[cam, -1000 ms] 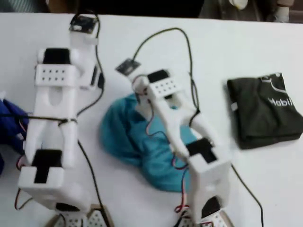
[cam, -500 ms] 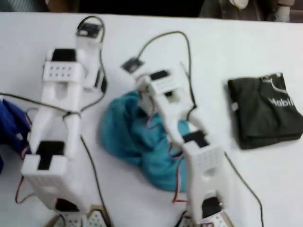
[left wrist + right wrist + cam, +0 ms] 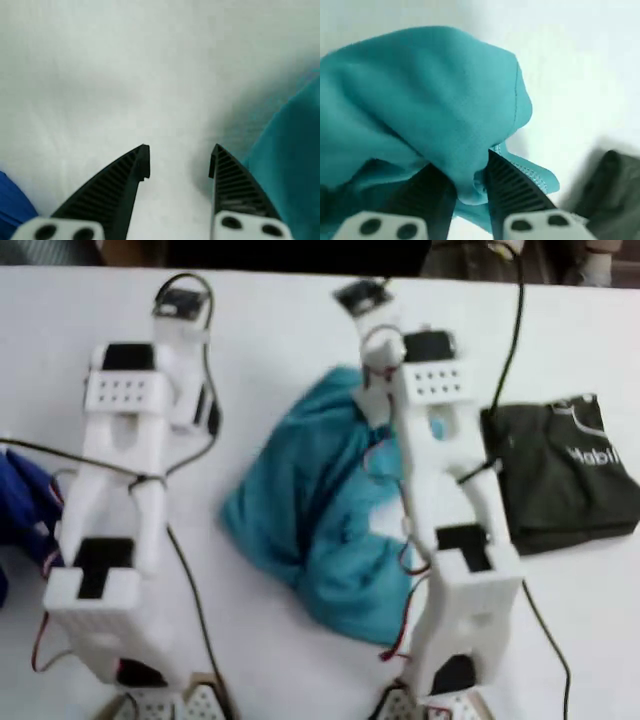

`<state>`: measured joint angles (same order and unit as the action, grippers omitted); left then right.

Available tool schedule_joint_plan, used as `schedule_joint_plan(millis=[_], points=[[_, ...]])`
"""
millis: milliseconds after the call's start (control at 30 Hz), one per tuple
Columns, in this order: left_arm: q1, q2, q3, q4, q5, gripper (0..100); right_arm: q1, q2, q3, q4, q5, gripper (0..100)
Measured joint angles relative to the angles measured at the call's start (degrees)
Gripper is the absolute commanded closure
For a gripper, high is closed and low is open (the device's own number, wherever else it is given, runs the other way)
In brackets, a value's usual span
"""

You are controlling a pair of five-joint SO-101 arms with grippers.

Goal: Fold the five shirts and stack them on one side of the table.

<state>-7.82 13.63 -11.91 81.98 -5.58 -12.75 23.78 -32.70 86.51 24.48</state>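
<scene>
Looking down from above, the teal shirt (image 3: 320, 510) lies crumpled in the middle of the table (image 3: 300, 320), with a folded black shirt (image 3: 560, 475) near it on the right and a blue shirt (image 3: 20, 505) at the left edge. From the left wrist, the left gripper (image 3: 179, 160) hangs spread over bare table beside the teal shirt. From the right wrist, the right gripper (image 3: 465, 175) pinches a fold of it; I judge this is the spreading step, and next the shirt must be pulled flat before folding.

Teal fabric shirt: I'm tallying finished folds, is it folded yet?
Not folded: the teal fabric shirt lies crumpled, one edge pinched by the right end effector.
</scene>
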Motion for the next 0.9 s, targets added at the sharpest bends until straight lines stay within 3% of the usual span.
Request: schedule_joint_plan(millis=[300,567,900], points=[[0.09,0.26,0.00,0.00,0.00,78,-5.63,-5.63,-9.76,0.18,-0.53,97.8],[0.09,0.26,0.00,0.00,0.00,78,-5.63,-14.24,-9.93,0.26,-12.13,97.8],[0.09,0.26,0.00,0.00,0.00,78,-8.79,-28.57,-10.11,-8.44,-3.78,97.8]])
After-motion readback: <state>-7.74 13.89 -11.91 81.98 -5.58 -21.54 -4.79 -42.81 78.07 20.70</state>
